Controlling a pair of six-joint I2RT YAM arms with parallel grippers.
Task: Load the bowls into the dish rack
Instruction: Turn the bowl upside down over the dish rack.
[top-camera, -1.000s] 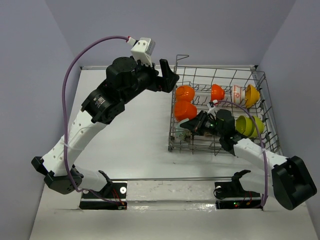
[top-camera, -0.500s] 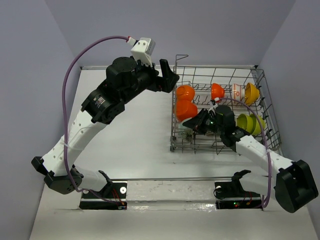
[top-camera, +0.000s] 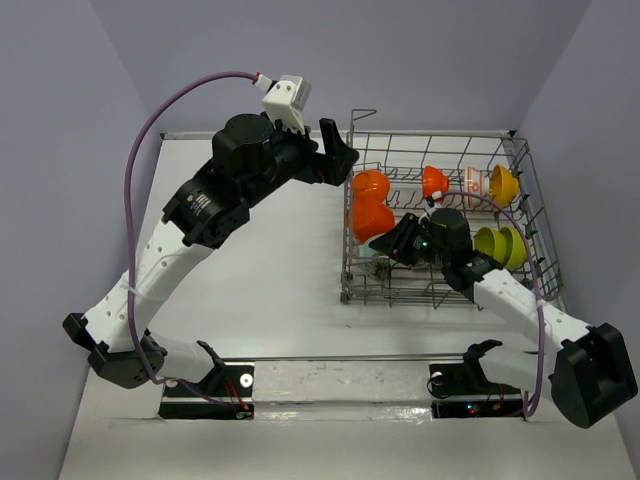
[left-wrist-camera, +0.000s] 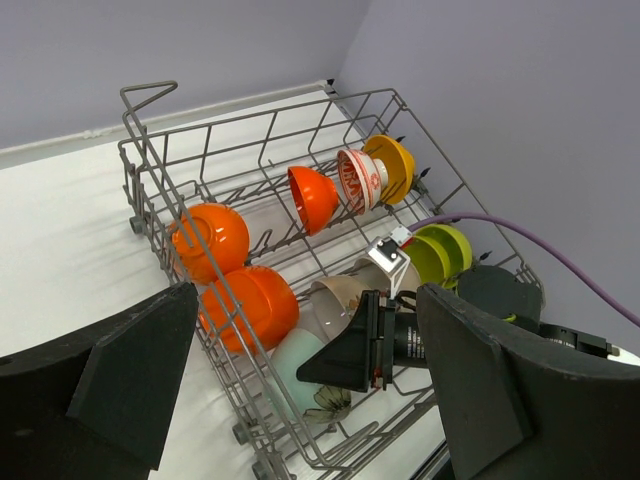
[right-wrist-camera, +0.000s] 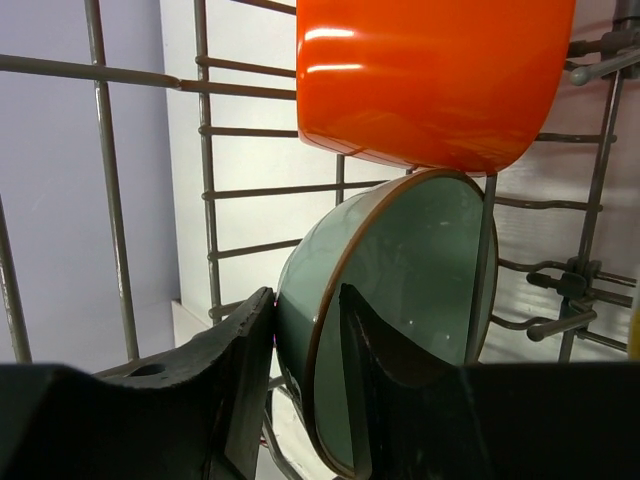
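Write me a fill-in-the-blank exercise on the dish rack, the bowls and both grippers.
1. In the right wrist view, the right gripper straddles the rim of the teal bowl, and the orange bowl appears directly ____ that bowl.
2. The left gripper, jaws wide open, holds ____.
3. In the dish rack, the red-patterned white bowl stands ____ the red-orange bowl and the yellow bowl.
Missing words: above; nothing; between.
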